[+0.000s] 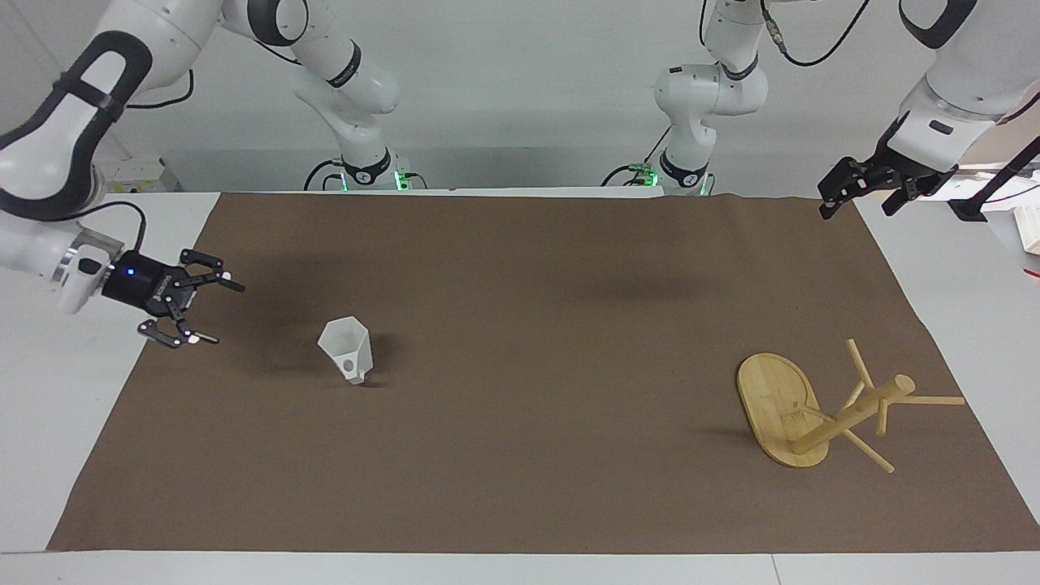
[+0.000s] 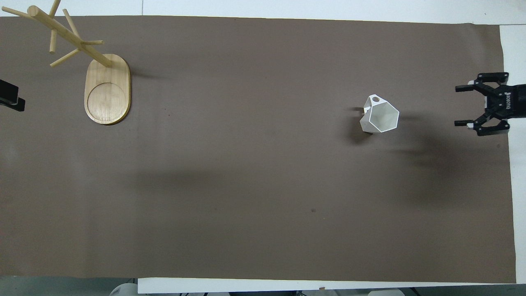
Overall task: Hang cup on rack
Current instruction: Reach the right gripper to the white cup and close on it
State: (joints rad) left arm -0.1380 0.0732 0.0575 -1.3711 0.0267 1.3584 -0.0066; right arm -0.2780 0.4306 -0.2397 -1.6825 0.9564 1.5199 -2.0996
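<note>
1. Two grippers are in view, and only one is set for the cup [image 1: 346, 349]: the right gripper [image 1: 213, 310] is held low over the edge of the brown mat [image 1: 520, 487] at the right arm's end of the table, its fingers spread wide and aimed sideways at the cup, with a clear gap between them and it.
2. The cup is seen standing upright on its narrow base, mouth up, its flat pierced handle [image 2: 374, 99] turned away from the robots; it is well apart from the rack [image 1: 821, 410].
3. The rack is seen upright on its oval base [image 2: 107, 88] toward the left arm's end of the table, its post and thin pegs bare.
4. The left gripper [image 1: 860, 191] is held high over the mat's corner, nearer to the rack than to the cup; it waits, and its fingers are apart.
5. The right arm is judged the nearer to the cup, so the coming reach is likely its own, level across the mat.
6. The mat between the cup and the rack lies flat and bare, so room for a carry is judged ample.
</note>
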